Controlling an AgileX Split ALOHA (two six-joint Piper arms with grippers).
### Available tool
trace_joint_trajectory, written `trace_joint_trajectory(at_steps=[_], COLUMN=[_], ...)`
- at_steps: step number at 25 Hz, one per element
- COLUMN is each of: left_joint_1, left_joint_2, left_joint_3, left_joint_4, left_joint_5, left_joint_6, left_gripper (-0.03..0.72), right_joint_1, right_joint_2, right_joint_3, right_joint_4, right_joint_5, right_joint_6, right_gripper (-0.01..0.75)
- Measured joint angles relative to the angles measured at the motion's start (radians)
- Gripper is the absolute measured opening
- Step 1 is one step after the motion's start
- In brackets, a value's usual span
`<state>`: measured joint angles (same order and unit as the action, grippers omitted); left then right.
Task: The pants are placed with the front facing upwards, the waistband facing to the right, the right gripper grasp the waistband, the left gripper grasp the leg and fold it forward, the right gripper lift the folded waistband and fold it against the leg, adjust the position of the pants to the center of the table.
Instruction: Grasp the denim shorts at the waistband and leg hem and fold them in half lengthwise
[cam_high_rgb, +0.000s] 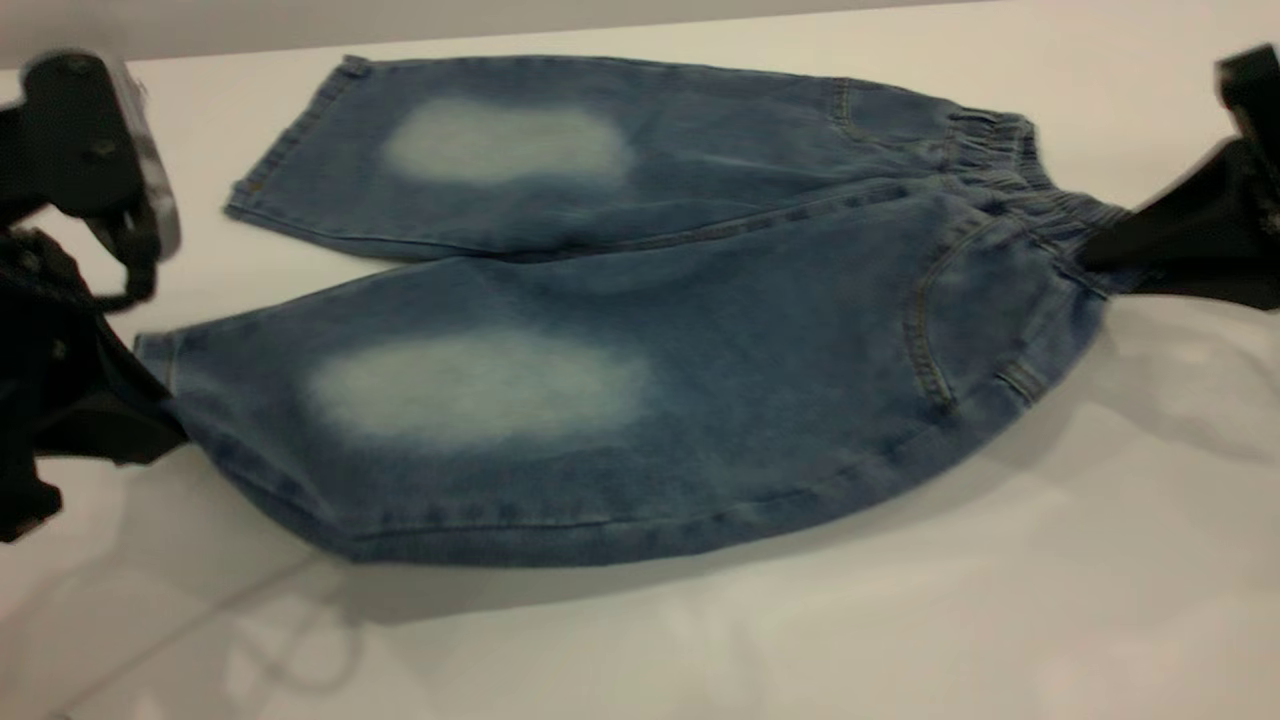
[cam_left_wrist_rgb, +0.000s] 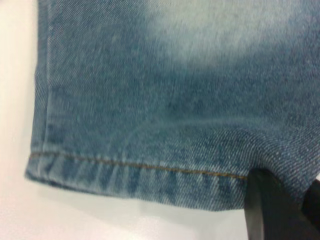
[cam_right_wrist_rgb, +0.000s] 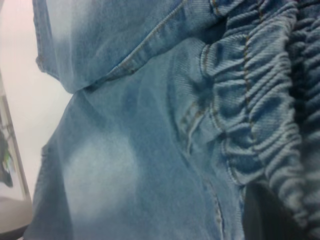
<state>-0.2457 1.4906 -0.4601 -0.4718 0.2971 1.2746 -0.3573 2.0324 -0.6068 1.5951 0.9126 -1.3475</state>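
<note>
The blue denim pants (cam_high_rgb: 640, 360) lie front up on the white table (cam_high_rgb: 900, 620), a pale faded oval on each leg. The gathered waistband (cam_high_rgb: 1010, 160) points right. My left gripper (cam_high_rgb: 165, 420) is shut on the hem of the near leg (cam_left_wrist_rgb: 140, 175), and one dark finger (cam_left_wrist_rgb: 267, 210) lies over the cloth. My right gripper (cam_high_rgb: 1100, 255) is shut on the near end of the waistband (cam_right_wrist_rgb: 260, 100), its finger (cam_right_wrist_rgb: 257, 212) partly under the ruched folds. The near leg and hip hang slightly off the table between the two grippers, with a shadow underneath. The far leg (cam_high_rgb: 500, 150) rests flat.
The table's far edge (cam_high_rgb: 640, 30) runs just behind the far leg, with a grey wall beyond. The left arm's black body (cam_high_rgb: 80, 140) stands at the left border, and the right arm's (cam_high_rgb: 1250, 90) at the right border. Bare table stretches in front of the pants.
</note>
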Motion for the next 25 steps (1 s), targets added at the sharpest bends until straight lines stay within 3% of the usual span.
trace_joint_trajectory(at_steps=[10, 17, 20, 25], left_joint_1=[0.0, 0.0, 0.004, 0.004], left_joint_2=[-0.231, -0.363, -0.383, -0.381], left_joint_3=[0.0, -0.001, -0.002, -0.003], left_joint_4=[0.001, 0.008, 0.008, 0.004], left_joint_5=[0.164, 0.247, 0.201, 0.007], left_joint_6=[-0.005, -0.039, -0.039, -0.034], left_gripper=[0.091, 0.091, 0.091, 0.091], right_joint_1=[-0.012, -0.012, -0.012, -0.012], right_joint_2=[-0.11, -0.265, -0.33, -0.388], right_joint_3=[0.249, 0.361, 0.364, 0.361], right_joint_4=[0.063, 0.062, 0.049, 0.082], right_joint_5=[0.052, 0.058, 0.059, 0.067], right_joint_6=[-0.161, -0.144, -0.095, -0.061], right_gripper=[0.034, 0.034, 0.034, 0.034])
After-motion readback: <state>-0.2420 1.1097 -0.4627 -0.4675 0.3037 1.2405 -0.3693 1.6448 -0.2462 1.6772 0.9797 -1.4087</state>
